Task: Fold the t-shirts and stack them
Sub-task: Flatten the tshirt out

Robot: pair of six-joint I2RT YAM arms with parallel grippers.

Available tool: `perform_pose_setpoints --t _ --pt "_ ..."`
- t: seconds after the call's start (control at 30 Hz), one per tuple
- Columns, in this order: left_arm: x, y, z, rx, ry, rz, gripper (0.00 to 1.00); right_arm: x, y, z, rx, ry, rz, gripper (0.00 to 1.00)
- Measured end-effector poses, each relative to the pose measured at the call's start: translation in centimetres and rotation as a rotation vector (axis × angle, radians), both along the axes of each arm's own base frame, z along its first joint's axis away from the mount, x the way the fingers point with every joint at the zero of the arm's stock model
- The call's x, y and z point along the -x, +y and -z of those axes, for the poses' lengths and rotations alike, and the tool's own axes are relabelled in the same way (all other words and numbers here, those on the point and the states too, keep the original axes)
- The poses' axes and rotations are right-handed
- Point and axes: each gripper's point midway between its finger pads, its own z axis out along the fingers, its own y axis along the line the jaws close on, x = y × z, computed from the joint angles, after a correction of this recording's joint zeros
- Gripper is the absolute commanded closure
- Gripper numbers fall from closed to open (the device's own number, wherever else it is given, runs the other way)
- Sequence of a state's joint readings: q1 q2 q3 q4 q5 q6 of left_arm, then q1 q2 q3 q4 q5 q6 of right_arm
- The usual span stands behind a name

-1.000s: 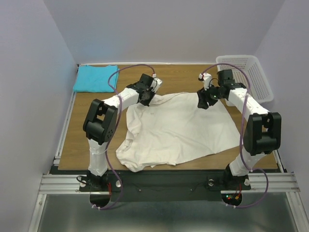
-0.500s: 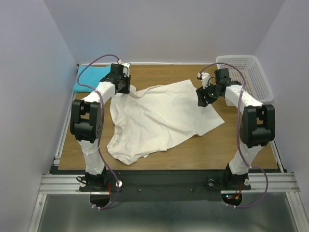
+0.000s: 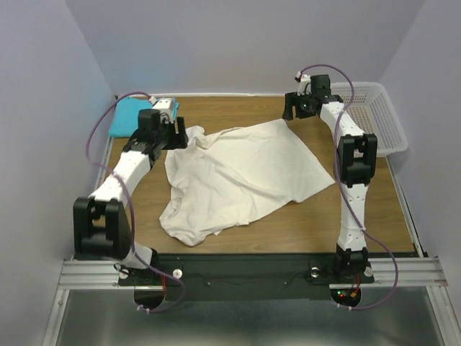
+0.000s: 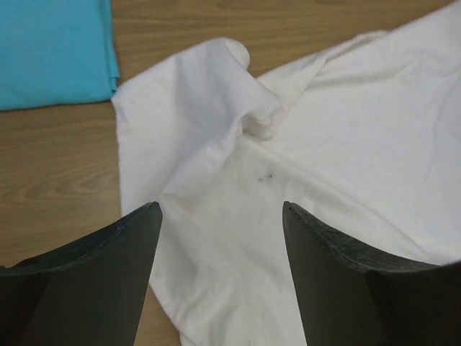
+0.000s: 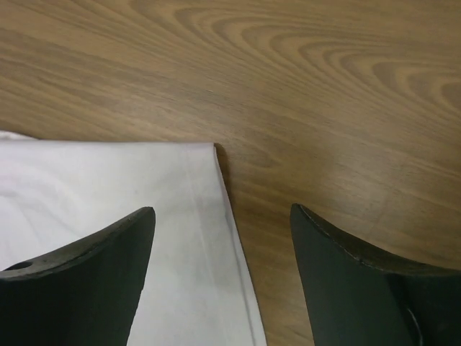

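The cream-white t-shirt (image 3: 241,173) lies spread and wrinkled across the wooden table, one sleeve bunched at its far left (image 4: 216,94). The turquoise t-shirt (image 3: 124,115) lies folded at the back left corner, partly behind my left arm, and it shows again in the left wrist view (image 4: 54,50). My left gripper (image 3: 178,132) hovers open over the white shirt's left sleeve area (image 4: 220,209), holding nothing. My right gripper (image 3: 290,108) is open above the shirt's far right corner (image 5: 222,209). The hem corner (image 5: 144,180) lies flat below it.
A white mesh basket (image 3: 376,115) stands at the back right, next to the right arm. Bare wood (image 5: 324,86) runs behind the white shirt. Walls close in the table on three sides, and a metal rail runs along the left edge (image 3: 97,187).
My left gripper opened, let go of the white shirt and swung left and back. My right gripper opened wider and moved to the far corner. The shirt settled flatter.
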State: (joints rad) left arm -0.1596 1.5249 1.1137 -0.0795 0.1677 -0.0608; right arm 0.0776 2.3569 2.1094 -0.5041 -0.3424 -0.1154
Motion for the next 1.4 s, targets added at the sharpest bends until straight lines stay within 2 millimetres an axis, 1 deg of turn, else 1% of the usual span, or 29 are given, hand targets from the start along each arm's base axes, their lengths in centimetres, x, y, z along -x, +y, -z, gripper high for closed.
perform_pose_setpoints --t 0.07,0.13,0.17,0.23,0.27,0.3,0.33,0.37,0.43,0.5,0.53,0.6,0.63,0.67,0.77,0.83,0.9,0.97,1.0,1.03,1.07,1.17,1.2,1.23,1.27,1.3,1.33,1.4 --pt "1.4 2.6 -2.8 0.046 -0.088 -0.075 0.18 -0.7 0.2 1.9 -0.029 0.040 0.037 0.20" --pt "2.4 4.3 -4.4 0.081 -0.147 -0.133 0.16 -1.0 0.3 3.1 -0.051 0.067 0.063 0.21" --pt "3.2 5.5 -5.4 0.101 -0.187 -0.169 0.16 -1.1 0.4 4.2 -0.063 0.091 0.078 0.23" --pt "4.2 6.0 -6.2 0.137 -0.219 -0.191 0.16 -1.0 0.5 5.3 -0.074 0.117 0.092 0.26" --pt "4.5 6.1 -6.4 0.148 -0.228 -0.193 0.16 -1.1 0.6 5.5 -0.081 0.121 0.097 0.27" --pt "4.9 6.0 -6.2 0.167 -0.230 -0.192 0.16 -1.1 0.8 5.2 -0.092 0.122 0.105 0.33" --pt "5.4 5.9 -5.9 0.181 -0.224 -0.191 0.16 -1.2 0.8 5.1 -0.098 0.122 0.108 0.35" --pt "5.8 5.8 -5.5 0.194 -0.214 -0.191 0.16 -1.2 0.9 5.1 -0.107 0.125 0.110 0.43" --pt "6.3 5.6 -4.8 0.216 -0.195 -0.190 0.16 -1.0 1.2 5.1 -0.122 0.136 0.107 0.55" --pt "6.7 5.4 -4.3 0.234 -0.181 -0.187 0.16 -0.6 1.5 5.6 -0.135 0.153 0.094 0.61" --pt "6.9 5.2 -4.2 0.246 -0.174 -0.183 0.16 -0.2 1.7 6.0 -0.146 0.170 0.086 0.68" --pt "7.0 4.9 -4.2 0.262 -0.167 -0.173 0.16 0.2 2.0 6.2 -0.158 0.179 0.066 0.77" --pt "7.1 4.7 -4.3 0.268 -0.168 -0.170 0.16 0.7 2.2 6.4 -0.168 0.193 0.050 0.93" --pt "7.1 4.6 -4.4 0.273 -0.169 -0.166 0.16 1.0 2.3 6.5 -0.171 0.198 0.042 0.99" --pt "7.3 4.3 -4.8 0.293 -0.174 -0.155 0.16 2.0 2.4 6.8 -0.167 0.214 0.019 0.99" --pt "7.5 4.1 -5.1 0.305 -0.178 -0.148 0.16 3.2 2.1 6.7 -0.146 0.228 0.001 0.99" --pt "7.6 3.9 -5.4 0.315 -0.181 -0.141 0.16 4.9 1.6 6.6 -0.106 0.241 -0.019 0.99" --pt "7.8 3.7 -5.5 0.324 -0.186 -0.133 0.16 7.1 0.8 6.1 -0.053 0.248 -0.041 0.99" --pt "7.8 3.6 -5.4 0.327 -0.183 -0.131 0.16 9.0 0.3 5.1 -0.021 0.252 -0.055 0.99" --pt "7.9 3.6 -5.3 0.332 -0.182 -0.130 0.16 10.3 -0.1 4.0 0.006 0.239 -0.073 0.99" --pt "8.1 3.5 -5.1 0.337 -0.179 -0.125 0.16 11.8 -0.5 2.3 0.038 0.205 -0.100 0.99" --pt "8.5 3.1 -4.4 0.352 -0.161 -0.115 0.16 15.7 -1.2 -1.4 0.104 0.104 -0.191 0.99" --pt "8.6 3.0 -4.2 0.358 -0.156 -0.111 0.16 17.6 -1.3 -2.8 0.128 0.049 -0.236 0.99" --pt "8.7 2.8 -4.0 0.369 -0.149 -0.106 0.16 19.6 -1.3 -3.6 0.144 0.014 -0.283 0.99" --pt "8.8 2.7 -3.8 0.377 -0.142 -0.103 0.16 21.4 -1.3 -3.7 0.162 -0.006 -0.332 0.99" --pt "8.9 2.5 -3.6 0.384 -0.138 -0.098 0.16 23.5 -1.3 -3.8 0.176 -0.018 -0.381 0.99" --pt "9.0 2.4 -3.5 0.391 -0.132 -0.093 0.17 25.5 -1.2 -3.1 0.194 -0.018 -0.451 0.99" --pt "9.1 2.0 -3.5 0.408 -0.123 -0.079 0.16 29.0 -1.5 -0.4 0.234 0.032 -0.582 0.99"
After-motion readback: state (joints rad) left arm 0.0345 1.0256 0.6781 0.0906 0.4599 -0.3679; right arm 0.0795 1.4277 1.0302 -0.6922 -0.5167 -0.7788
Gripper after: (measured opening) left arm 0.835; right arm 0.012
